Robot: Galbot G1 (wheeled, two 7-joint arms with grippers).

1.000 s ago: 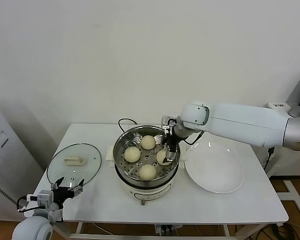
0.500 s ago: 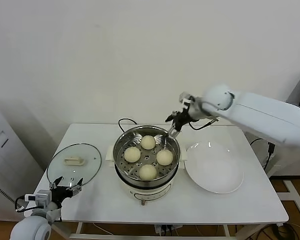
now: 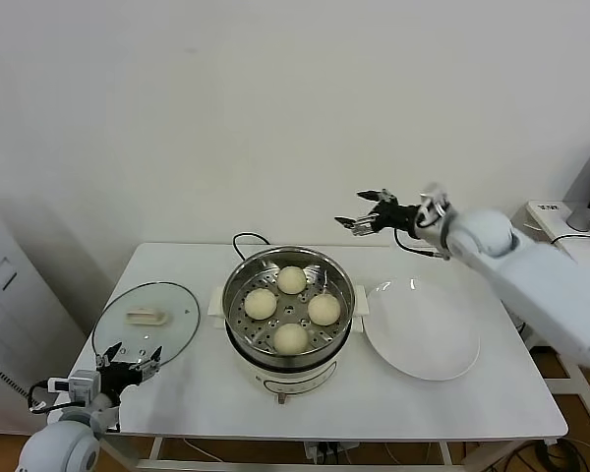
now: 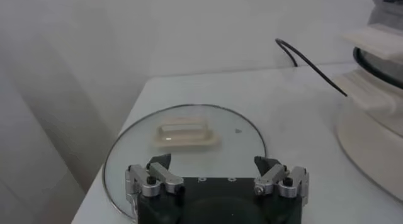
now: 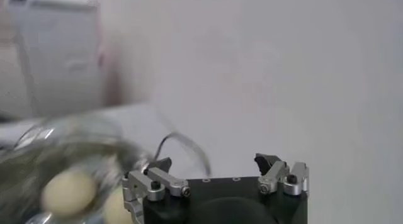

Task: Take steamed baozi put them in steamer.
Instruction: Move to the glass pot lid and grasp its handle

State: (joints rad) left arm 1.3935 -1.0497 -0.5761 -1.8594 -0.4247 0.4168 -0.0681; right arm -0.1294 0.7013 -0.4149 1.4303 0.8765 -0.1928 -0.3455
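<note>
Right gripper (image 3: 353,219) hangs in the air with fingers spread and empty, above the far right of the steamer (image 3: 289,346); the left gripper (image 3: 131,359) waits open at the near left table edge, beside the round glass lid (image 3: 118,324). On the white table (image 3: 472,393), the shiny round steel steamer stands upright at the centre, the flat white plate (image 3: 420,334) to its right. Four smooth, cream-white steamed baozi (image 3: 291,279) sit on its perforated tray in a diamond; being round, they show no long axis.

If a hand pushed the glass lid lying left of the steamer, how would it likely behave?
The glass lid lies flat on the table, so it would probably slide rather than roll. Being glass, it looks breakable. Its edge sits near the table's left side, so a leftward push might drop it.
</note>
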